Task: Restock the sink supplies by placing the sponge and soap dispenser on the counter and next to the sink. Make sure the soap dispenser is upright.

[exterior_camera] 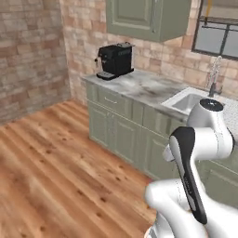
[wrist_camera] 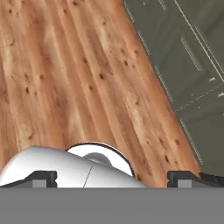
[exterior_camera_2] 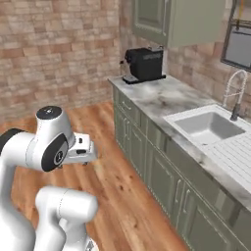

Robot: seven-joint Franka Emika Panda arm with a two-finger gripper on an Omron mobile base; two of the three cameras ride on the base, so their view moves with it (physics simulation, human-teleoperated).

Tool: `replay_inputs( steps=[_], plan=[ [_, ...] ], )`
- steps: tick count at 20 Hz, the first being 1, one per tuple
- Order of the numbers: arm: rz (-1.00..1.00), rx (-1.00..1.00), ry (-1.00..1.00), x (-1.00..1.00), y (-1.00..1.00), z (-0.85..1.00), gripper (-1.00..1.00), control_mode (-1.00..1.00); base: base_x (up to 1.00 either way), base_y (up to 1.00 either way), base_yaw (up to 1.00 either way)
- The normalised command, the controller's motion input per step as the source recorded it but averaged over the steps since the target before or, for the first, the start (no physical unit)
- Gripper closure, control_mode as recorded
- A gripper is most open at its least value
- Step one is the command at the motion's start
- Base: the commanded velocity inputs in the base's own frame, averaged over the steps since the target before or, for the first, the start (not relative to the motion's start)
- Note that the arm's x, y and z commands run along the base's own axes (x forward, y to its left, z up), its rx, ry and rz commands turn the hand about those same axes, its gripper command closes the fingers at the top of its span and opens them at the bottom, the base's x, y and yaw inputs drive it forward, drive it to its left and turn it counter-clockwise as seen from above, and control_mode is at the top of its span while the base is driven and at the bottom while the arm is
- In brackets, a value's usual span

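Marble counter [exterior_camera_2: 162,100], plank floor [exterior_camera: 51,162]

light: even, bright, diffuse, no source shown | shadows: faint under wall cabinet [exterior_camera: 148,17] | glare: soft sheen on worktop [exterior_camera_2: 162,98] | focus: all views slightly soft, coarsely rendered | distortion: none noted

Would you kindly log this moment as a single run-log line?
pincer: open, empty, over wood floor | counter: coffee machine at far end | sink: nothing beside it yet
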Motion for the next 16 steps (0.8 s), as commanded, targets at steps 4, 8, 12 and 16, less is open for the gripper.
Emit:
replay_inputs(
  steps=[4,8,12,16],
  plan=[
    [0.00,0.00,0.00,0.00,0.00,0.00,-1.00,1.00,-0.41,0.01,0.73],
    [0.00,0.00,0.00,0.00,0.00,0.00,-1.00,1.00,-0.41,0.31,0.62],
    [0.00,0.00,0.00,0.00,0.00,0.00,-1.00,1.00,-0.29,0.48,0.52],
    [0.00,0.00,0.00,0.00,0.00,0.00,-1.00,1.00,-0.05,0.86,0.43]
  ],
)
